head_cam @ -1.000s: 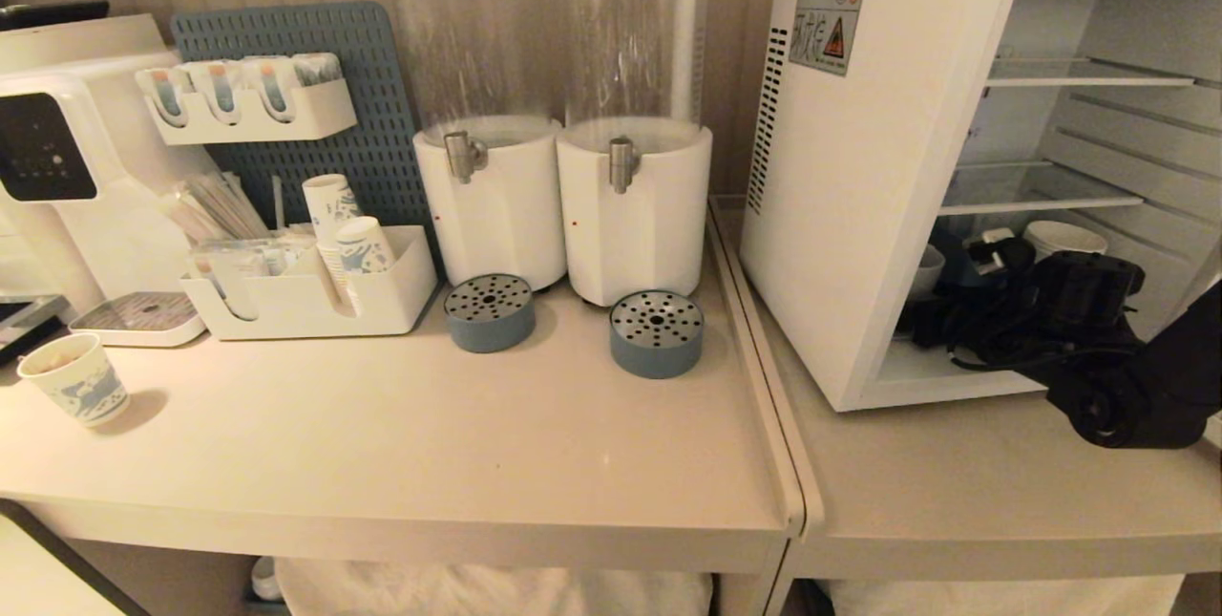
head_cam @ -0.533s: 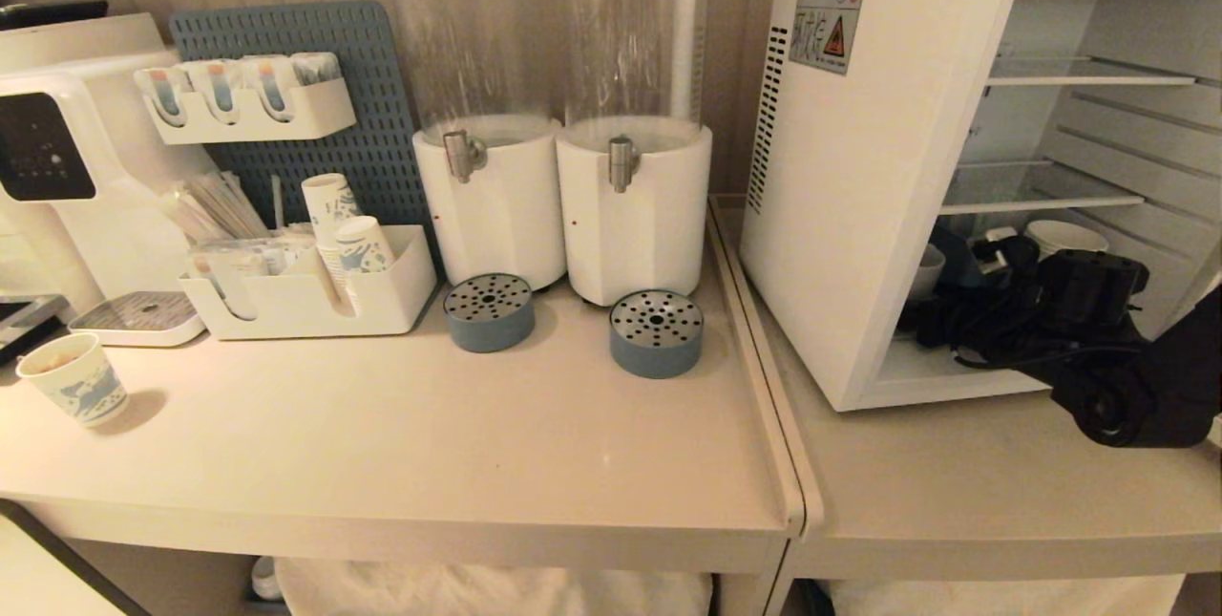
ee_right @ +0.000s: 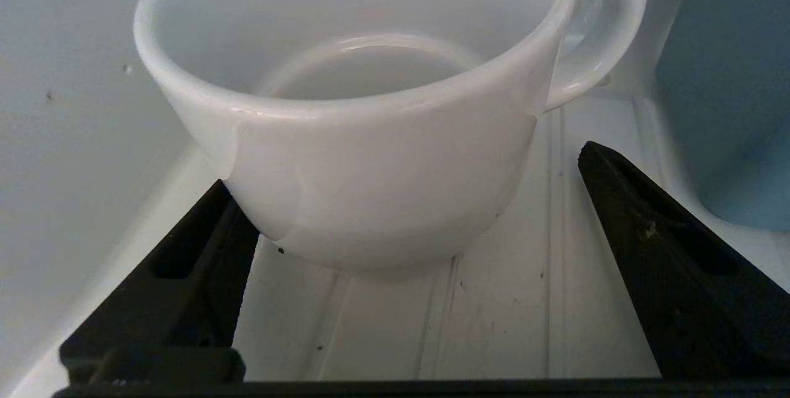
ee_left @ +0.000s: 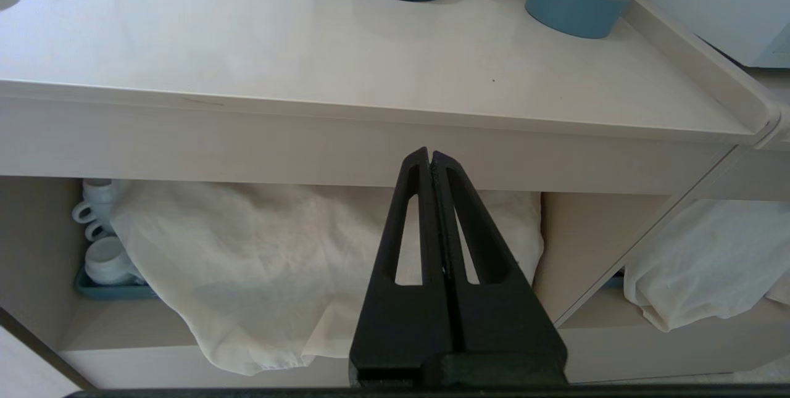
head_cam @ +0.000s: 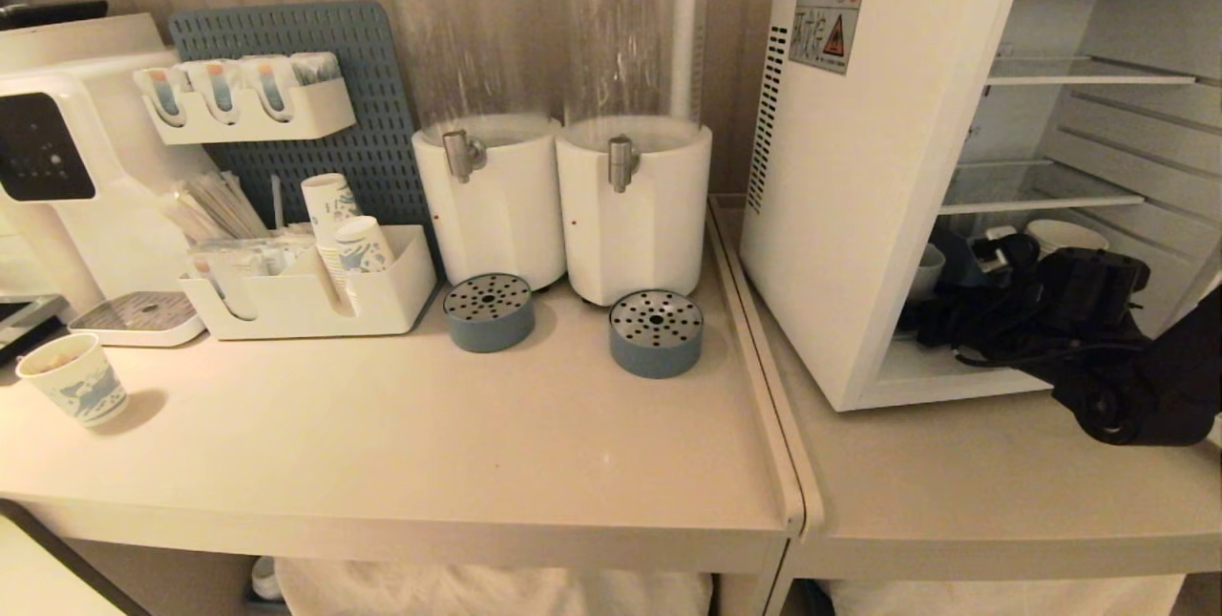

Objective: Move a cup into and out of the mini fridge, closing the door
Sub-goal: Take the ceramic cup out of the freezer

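Cup (ee_right: 370, 157): sitting on the mini fridge (head_cam: 859, 167) floor, far left corner.
Right gripper (ee_right: 407, 200): we are straddling the cup, jaws spread wide, gripping nothing.
Left gripper (ee_left: 432, 166): parked, pinched closed.
Advice: we are centring before squeezing, avoiding the handle.

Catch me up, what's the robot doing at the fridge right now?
The right arm is reaching into the open mini fridge, onto its bottom level. The right gripper has its jaws spread wide to either side of the white cup, which stands upright on the fridge floor, not yet gripped. The left gripper is parked, jaws shut, in front of the counter's edge, holding nothing.
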